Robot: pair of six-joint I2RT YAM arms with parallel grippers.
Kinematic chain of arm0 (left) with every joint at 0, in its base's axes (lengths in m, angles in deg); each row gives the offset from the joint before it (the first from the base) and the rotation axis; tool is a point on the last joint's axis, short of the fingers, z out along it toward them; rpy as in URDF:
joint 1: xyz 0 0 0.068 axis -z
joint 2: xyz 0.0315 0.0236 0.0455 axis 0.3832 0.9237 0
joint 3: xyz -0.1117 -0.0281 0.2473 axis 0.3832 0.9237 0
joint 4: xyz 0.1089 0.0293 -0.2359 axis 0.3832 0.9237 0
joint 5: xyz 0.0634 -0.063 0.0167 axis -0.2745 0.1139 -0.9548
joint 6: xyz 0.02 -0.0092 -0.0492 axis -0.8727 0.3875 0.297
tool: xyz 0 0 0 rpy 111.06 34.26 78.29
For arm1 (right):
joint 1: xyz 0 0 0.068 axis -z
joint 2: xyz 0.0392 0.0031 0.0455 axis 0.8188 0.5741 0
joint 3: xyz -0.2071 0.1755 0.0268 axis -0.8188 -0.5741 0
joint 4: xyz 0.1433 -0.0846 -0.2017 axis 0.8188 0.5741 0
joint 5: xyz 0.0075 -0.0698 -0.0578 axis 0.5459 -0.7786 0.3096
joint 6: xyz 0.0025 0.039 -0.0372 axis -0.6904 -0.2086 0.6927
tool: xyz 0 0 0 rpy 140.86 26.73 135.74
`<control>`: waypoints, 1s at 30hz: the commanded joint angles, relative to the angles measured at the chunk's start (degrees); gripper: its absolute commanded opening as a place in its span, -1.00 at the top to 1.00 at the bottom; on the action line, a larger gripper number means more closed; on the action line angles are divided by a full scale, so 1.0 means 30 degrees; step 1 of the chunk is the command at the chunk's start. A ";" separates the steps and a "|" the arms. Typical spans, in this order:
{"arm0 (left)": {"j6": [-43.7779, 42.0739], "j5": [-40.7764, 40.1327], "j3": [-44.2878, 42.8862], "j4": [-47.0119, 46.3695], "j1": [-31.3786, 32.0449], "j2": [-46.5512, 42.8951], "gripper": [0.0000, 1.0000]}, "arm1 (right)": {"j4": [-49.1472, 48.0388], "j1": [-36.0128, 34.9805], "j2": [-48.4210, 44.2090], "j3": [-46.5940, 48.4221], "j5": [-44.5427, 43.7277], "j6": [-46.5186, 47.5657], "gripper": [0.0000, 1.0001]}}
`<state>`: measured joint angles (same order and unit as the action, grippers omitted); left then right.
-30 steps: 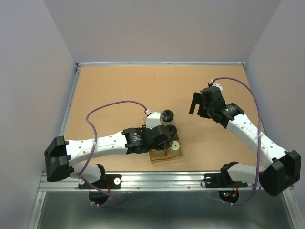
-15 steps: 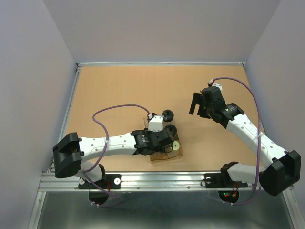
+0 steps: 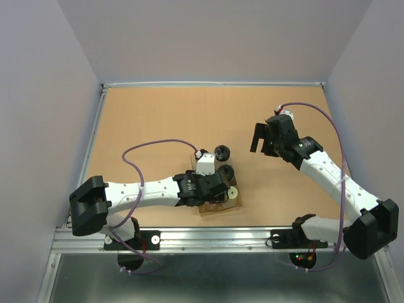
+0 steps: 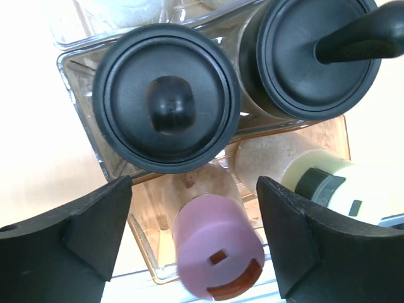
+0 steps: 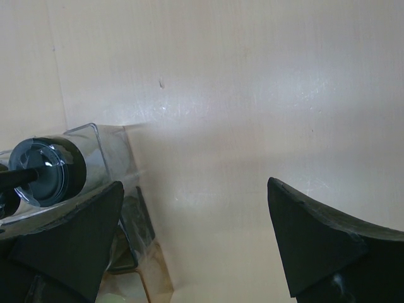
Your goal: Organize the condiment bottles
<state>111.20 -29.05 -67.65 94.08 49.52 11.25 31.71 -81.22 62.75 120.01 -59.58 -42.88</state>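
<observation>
In the left wrist view, a pink-capped bottle (image 4: 218, 252) stands tilted in the brown-tinted tray (image 4: 81, 107). My left gripper (image 4: 194, 183) is open, with a finger on each side of this bottle and a gap to both. Two black-capped bottles (image 4: 166, 106) (image 4: 315, 53) stand behind it, and a yellow-green-capped one (image 4: 328, 186) is to its right. From above, the left gripper (image 3: 218, 188) hides the pink cap; the black caps (image 3: 221, 151) (image 3: 226, 173) and the yellow-green cap (image 3: 232, 193) show. My right gripper (image 3: 262, 140) hangs open and holds nothing.
The tray (image 3: 222, 205) sits near the table's front edge, just ahead of the arm bases. In the right wrist view, the open right gripper (image 5: 196, 184) faces bare tabletop, with one black-capped bottle (image 5: 44, 170) and the tray's clear wall (image 5: 117, 158) at the left.
My left gripper has opened and let go of the pink-capped bottle, which now stands in the tray. The left arm had shifted nearer beforehand. The right arm has not moved.
</observation>
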 commanded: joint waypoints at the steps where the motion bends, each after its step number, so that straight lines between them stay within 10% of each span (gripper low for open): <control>1: 0.0250 -0.1048 -0.0903 0.0829 0.0211 -0.0579 -0.84 | -0.0298 0.0082 -0.0300 -0.0478 0.0202 0.0442 -1.00; 30: -0.6749 -0.4036 -0.3309 -0.4146 0.0592 -1.1591 -0.98 | 0.0667 0.0082 -0.7680 0.2100 0.4566 0.2815 -1.00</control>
<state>96.86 -37.81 -78.39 88.49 51.01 -21.25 32.59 -81.22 43.08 122.83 -49.61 -35.69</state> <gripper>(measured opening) 0.986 0.998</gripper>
